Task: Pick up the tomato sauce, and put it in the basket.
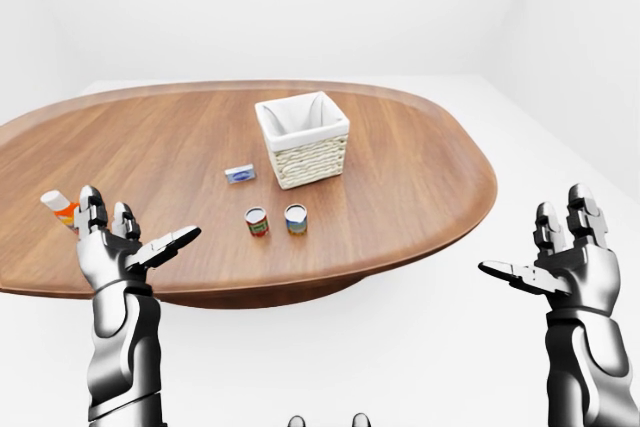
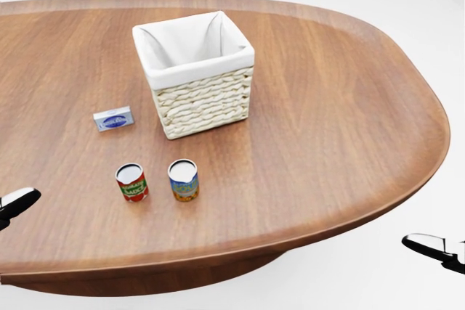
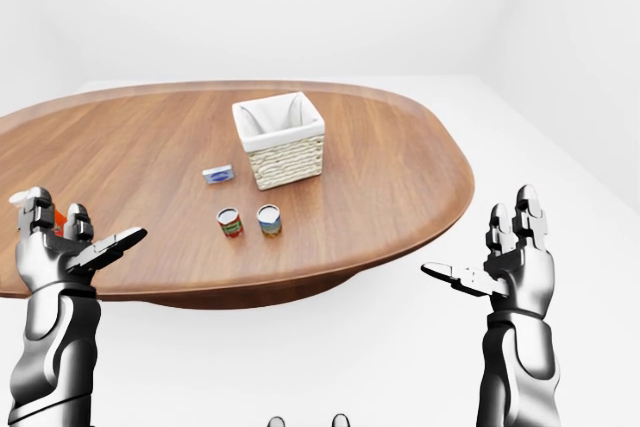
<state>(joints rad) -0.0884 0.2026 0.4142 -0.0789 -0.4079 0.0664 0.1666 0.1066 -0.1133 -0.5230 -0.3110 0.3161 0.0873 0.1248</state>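
The tomato sauce (image 2: pixel 131 182) is a small red can with a green label. It stands upright on the wooden table (image 2: pixel 327 107), below and left of the basket (image 2: pixel 203 107), a white-lined wicker box with nothing showing inside. My left hand (image 1: pixel 140 222) is open and empty at the table's lower left edge, well left of the can. My right hand (image 1: pixel 535 237) is open and empty off the table's lower right edge, palm down.
A blue and orange can (image 2: pixel 183 180) stands just right of the tomato sauce. A small blue box (image 2: pixel 114 119) lies left of the basket. An orange and white bottle (image 1: pixel 60 209) lies by my left hand. White floor surrounds the table.
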